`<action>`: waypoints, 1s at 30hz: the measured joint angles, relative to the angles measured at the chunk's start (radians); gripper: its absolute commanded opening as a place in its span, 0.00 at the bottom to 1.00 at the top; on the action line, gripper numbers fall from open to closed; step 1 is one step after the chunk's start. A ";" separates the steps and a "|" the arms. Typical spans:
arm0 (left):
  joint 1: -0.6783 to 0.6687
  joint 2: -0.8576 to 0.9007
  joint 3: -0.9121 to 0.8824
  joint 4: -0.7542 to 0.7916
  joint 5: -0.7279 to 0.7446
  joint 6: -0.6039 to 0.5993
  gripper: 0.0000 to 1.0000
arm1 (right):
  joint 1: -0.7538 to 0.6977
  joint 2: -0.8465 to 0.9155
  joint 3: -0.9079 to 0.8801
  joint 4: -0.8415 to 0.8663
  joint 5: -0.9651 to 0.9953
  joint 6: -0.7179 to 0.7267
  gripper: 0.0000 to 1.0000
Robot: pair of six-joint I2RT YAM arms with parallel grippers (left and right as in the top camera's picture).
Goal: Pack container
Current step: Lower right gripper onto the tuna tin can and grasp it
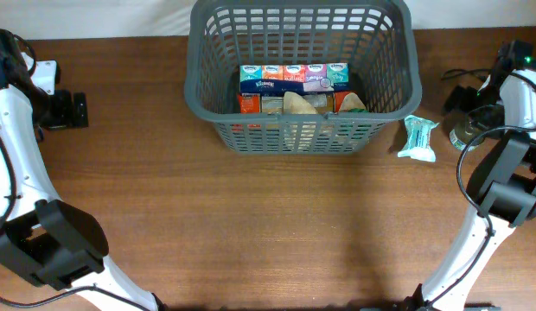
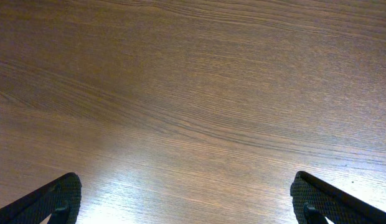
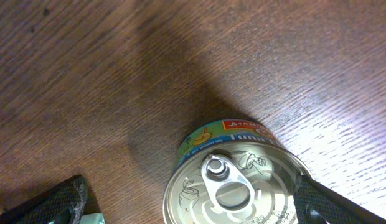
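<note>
Two right fingers (image 3: 56,202) stand wide apart, holding nothing, with a tin can (image 3: 230,186) on the counter (image 3: 87,62) below, nearer one finger than the other. For a good pickup, I judge they should centre over the can, drop to straddle its wall under the rim, then close squarely. Its label reads "AYAM", then what looks like "Tuna". The left fingers (image 2: 50,202) are also wide, over wood only. The container (image 1: 207,104) sits far-centre, part filled, well left of the can.

White arm links (image 1: 13,138), blk joints (image 1: 52,246) (blk cable (image 1: 460,171)), green LED (image 1: 527,59).
</note>
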 measured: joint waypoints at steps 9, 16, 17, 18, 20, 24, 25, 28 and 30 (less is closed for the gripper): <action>0.000 0.000 0.000 0.000 0.000 0.000 0.99 | -0.007 -0.001 0.096 -0.042 -0.015 -0.006 0.99; 0.000 0.000 0.000 0.000 0.000 0.000 0.99 | -0.048 -0.001 0.099 -0.063 -0.014 -0.011 0.99; 0.000 0.000 0.000 0.000 0.000 0.000 0.99 | -0.053 -0.001 0.098 -0.063 -0.013 -0.014 0.99; 0.000 0.000 0.000 0.000 0.000 0.000 0.99 | -0.058 -0.001 0.093 -0.060 -0.011 -0.018 0.99; 0.000 0.000 0.000 0.000 0.000 0.000 0.99 | -0.060 -0.002 0.078 -0.043 -0.011 -0.022 0.99; 0.000 0.000 0.000 0.000 0.000 0.000 0.99 | -0.059 -0.002 0.011 -0.009 -0.012 -0.025 0.99; 0.000 0.000 0.000 0.000 0.000 0.000 0.99 | -0.056 -0.002 -0.008 0.001 -0.012 -0.024 0.99; 0.000 0.000 0.000 0.000 0.000 0.000 0.99 | -0.054 -0.001 -0.068 0.027 -0.012 -0.025 0.99; 0.000 0.000 0.000 0.000 0.000 0.000 0.99 | -0.053 -0.001 -0.098 0.043 -0.012 -0.024 0.99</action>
